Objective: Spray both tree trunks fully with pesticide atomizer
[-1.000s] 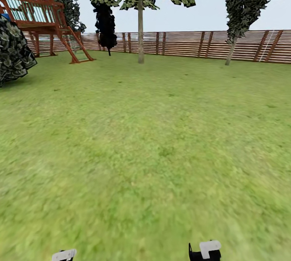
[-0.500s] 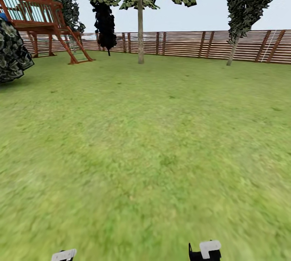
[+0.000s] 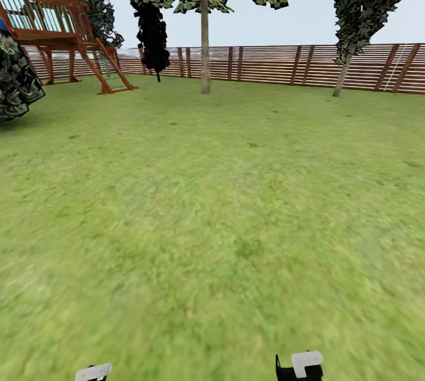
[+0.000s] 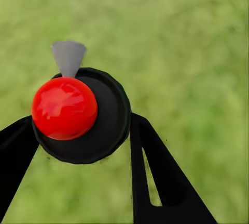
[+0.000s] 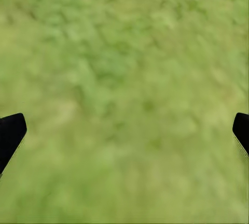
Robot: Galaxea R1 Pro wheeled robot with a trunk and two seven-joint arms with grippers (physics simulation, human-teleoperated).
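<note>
The pesticide atomizer (image 4: 80,115), red top facing the camera, is sitting clamped between the left gripper (image 4: 83,141) fingers (image 4: 161,177) above the lawn (image 3: 212,210). The right gripper (image 5: 124,130) fingers are standing wide, holding nothing. A pale tree trunk (image 3: 205,51) is standing far ahead before the fence (image 3: 265,65); a play tower (image 3: 53,21) is standing far left.

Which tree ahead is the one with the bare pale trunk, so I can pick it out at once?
Follow the slatted wooden fence across the far edge of the lawn; the tree stands in front of it, near the middle, right of the wooden play tower. Unlike the dark conifers beside it, it has a straight bare pale trunk under a spreading canopy.
</note>
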